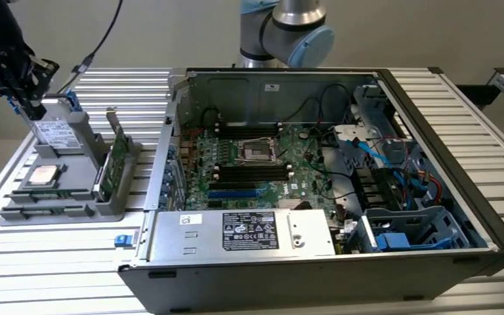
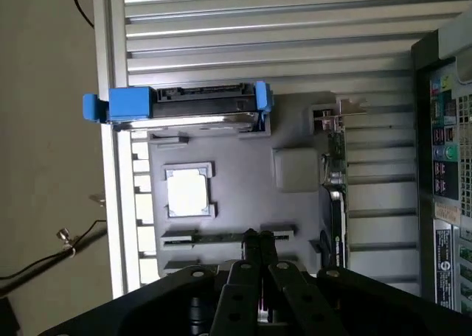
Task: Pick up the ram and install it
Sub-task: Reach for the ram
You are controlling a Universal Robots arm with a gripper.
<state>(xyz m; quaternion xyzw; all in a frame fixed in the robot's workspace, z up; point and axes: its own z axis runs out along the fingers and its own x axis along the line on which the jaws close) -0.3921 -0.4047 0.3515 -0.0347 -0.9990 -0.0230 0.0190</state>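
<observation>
The ram [image 2: 214,238] is a thin green stick lying edge-up in a slot of the grey parts tray [image 2: 243,181]. In the exterior view the ram [image 1: 49,194] lies near the tray's [image 1: 60,220] front. My black gripper [image 2: 258,239] hangs above the tray with its fingers pressed together and nothing between them, their tips lined up over the ram. In the exterior view the gripper [image 1: 29,105] hovers high at the far left, over the tray's front end. The open computer case [image 1: 462,216] holds the motherboard with its black memory slots [image 1: 252,172].
On the tray stand a hard drive with blue rails [image 2: 192,104], a square silver processor [image 2: 188,190] and a tall green expansion card [image 2: 333,196] with a metal bracket. A loose cable [image 2: 44,259] trails off the table's edge. The case wall [image 1: 160,177] rises beside the tray.
</observation>
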